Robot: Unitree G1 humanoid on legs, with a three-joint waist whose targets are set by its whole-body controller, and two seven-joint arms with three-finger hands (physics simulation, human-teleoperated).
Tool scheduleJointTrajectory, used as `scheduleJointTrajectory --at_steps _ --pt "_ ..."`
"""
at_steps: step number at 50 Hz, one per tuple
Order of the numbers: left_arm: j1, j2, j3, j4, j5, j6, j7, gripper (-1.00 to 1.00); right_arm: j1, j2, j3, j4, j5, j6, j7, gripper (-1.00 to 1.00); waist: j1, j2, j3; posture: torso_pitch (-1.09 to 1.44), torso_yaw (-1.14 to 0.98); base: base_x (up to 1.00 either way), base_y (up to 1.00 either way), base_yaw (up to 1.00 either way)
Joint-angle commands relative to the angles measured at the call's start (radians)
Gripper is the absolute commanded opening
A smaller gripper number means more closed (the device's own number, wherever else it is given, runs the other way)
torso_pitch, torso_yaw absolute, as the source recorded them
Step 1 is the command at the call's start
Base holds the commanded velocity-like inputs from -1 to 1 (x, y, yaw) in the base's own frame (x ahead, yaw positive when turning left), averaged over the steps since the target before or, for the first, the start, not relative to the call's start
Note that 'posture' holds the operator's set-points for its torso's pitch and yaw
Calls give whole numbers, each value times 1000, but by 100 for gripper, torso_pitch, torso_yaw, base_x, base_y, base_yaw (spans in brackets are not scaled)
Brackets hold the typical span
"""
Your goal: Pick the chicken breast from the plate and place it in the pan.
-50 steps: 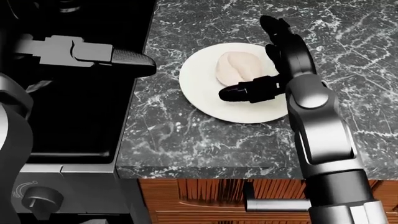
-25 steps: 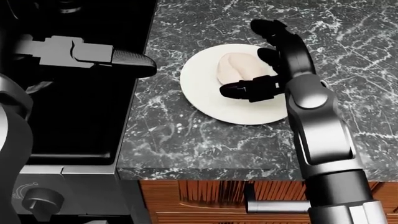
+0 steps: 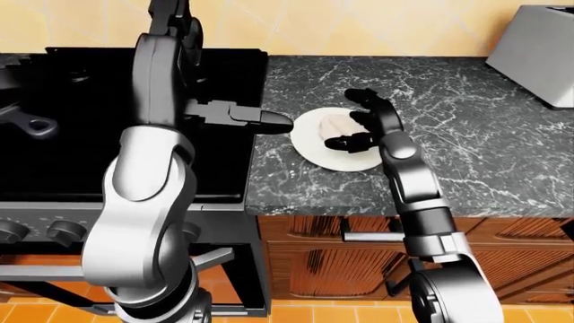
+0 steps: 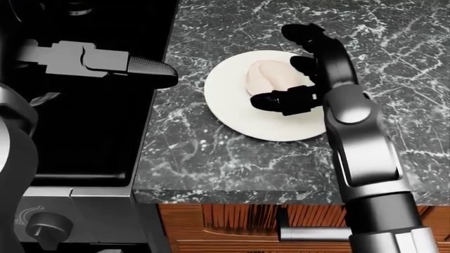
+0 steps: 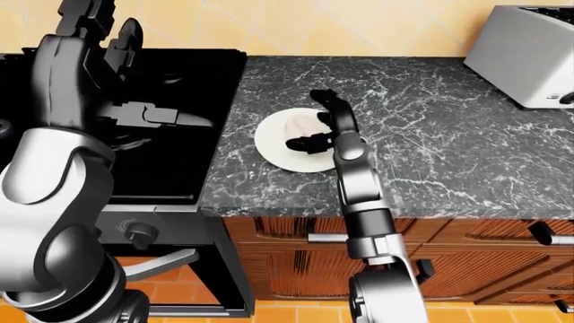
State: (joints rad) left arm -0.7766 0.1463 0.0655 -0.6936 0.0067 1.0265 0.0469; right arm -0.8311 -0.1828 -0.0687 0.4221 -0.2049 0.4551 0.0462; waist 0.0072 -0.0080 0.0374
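the right hand [image 4: 299,74] has curled a little further over the chicken [image 4: 266,75] in the last second, its upper fingers [image 4: 304,32] bending in while the thumb stays low across the near side. the fingers stand about the meat but are apart, not clamped. the chicken lies on the plate [image 4: 239,118] on the counter [image 4: 211,158], unlifted. the grasp looks to be closing, so the pick is barely begun. the left hand [image 3: 175,27] is raised over the stove [image 3: 72,134], fingers spread. the pan's handle [image 3: 27,124] shows at the left-eye view's left edge.
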Motion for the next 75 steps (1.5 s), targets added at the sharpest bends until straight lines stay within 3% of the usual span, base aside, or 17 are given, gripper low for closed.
scheduleJointTrajectory --at_steps 1,19,57,70,73,75 --pt "-29 6 6 -19 3 -27 2 100 -35 -6 -1 -34 -6 -20 -1 48 0 0 -27 0 0 0 0 0" --pt "-26 2 1 -14 8 -34 0 100 -38 -3 -2 -30 -14 -22 3 17 0 0 -27 0 0 0 0 0" --pt "-27 -5 -5 -17 16 -32 -7 100 -35 1 0 -60 -20 -3 8 -19 1 -1 -28 0 0 0 0 0" --pt "-25 -7 -4 -12 19 -38 -9 100 -37 -2 -2 -172 -24 66 20 -55 2 -1 -26 0 0 0 0 0" --pt "-26 -7 -5 -11 19 -39 -9 100 -36 -1 -1 -186 -25 73 23 -56 2 0 -24 0 0 0 0 0" --pt "-27 -7 -4 -11 19 -38 -9 100 -36 -2 -1 -190 -25 74 24 -68 2 0 -24 0 0 0 0 0"
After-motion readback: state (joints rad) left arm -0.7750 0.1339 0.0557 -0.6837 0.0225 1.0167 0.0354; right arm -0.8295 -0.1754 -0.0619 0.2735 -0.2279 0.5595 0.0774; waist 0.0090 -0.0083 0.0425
